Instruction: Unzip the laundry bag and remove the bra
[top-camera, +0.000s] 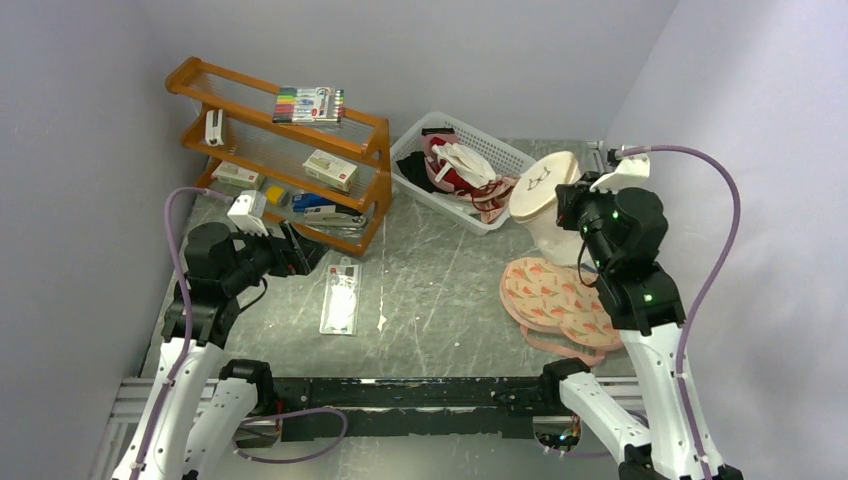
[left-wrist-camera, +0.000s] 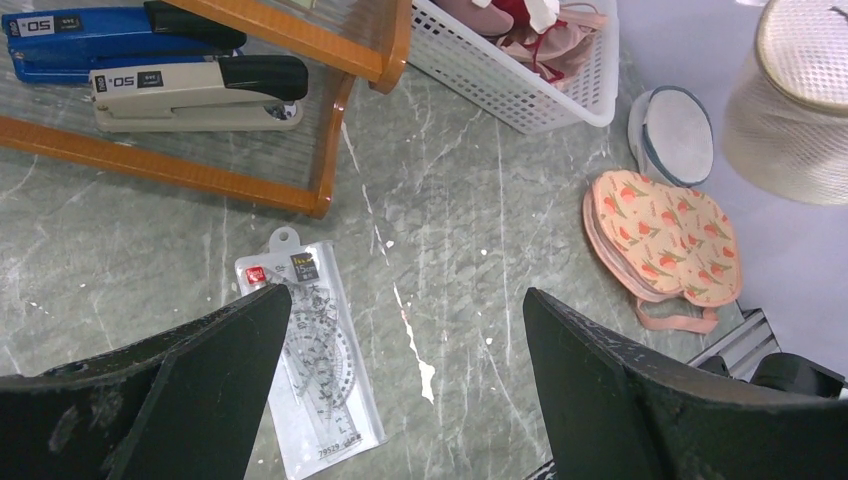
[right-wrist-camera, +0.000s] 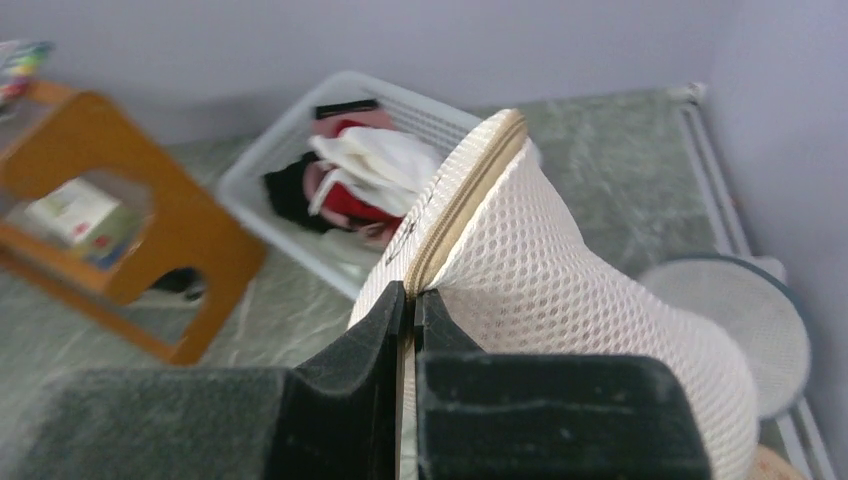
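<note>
1. Right pincer: jaws together, clamped on the beige zip rim of the round cream-white mesh laundry bag. The bag hangs from the fingertips, and its rim runs straight away from them.
2. Left pincer: jaws apart, empty, well apart from the bag; the right arm is nearer.
3. Count: two bags; one peach fruit-patterned padded piece, apparently the bra, on the grey marbled surface beneath the right pincer.
</note>
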